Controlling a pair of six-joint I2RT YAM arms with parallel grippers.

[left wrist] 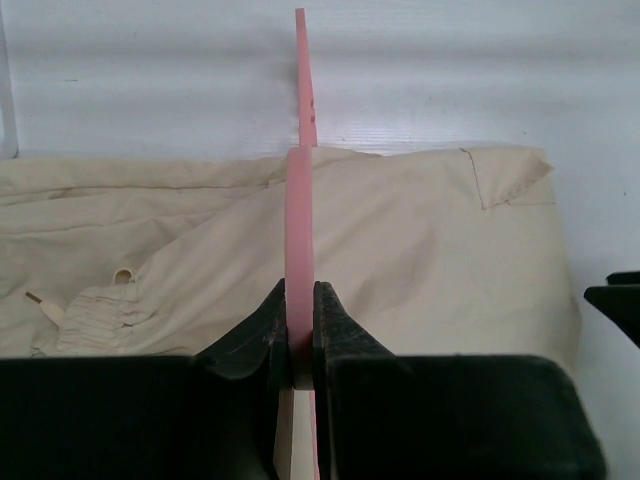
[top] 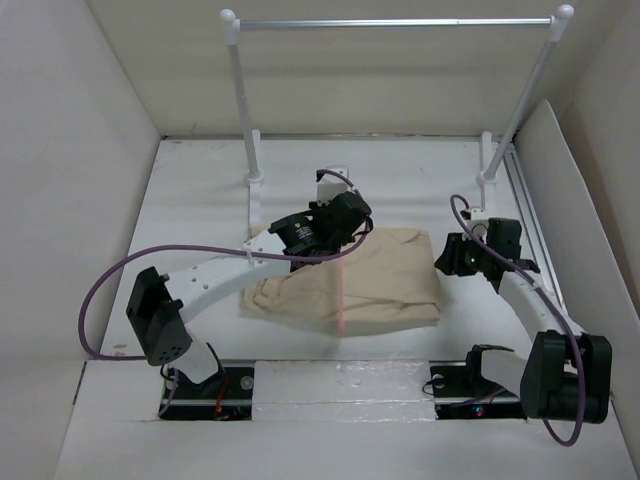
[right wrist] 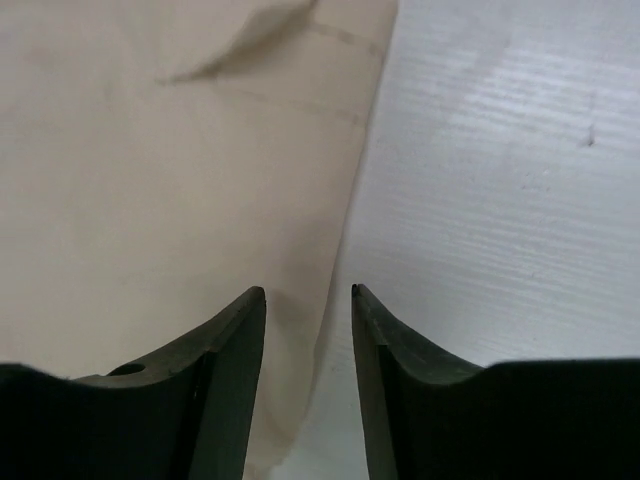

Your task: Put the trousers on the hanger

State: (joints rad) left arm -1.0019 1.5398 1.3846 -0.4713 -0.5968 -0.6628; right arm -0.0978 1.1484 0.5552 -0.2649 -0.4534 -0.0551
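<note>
Left claw (left wrist: 300,290) is clamping the hanger (left wrist: 299,220), which is extending over the trousers (top: 395,285) lying at desk (top: 200,200) centre. Right claw (right wrist: 308,292) is hovering, jaws apart, at the trousers' 3 o'clock edge.

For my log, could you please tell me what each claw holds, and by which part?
The left claw is shut on the thin salmon-pink plastic hanger, pinching its flat sides near one end. The right claw is open, holding nothing.

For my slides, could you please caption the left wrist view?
Left gripper shut on the pink hanger, seen edge-on over the spread beige trousers.
</note>
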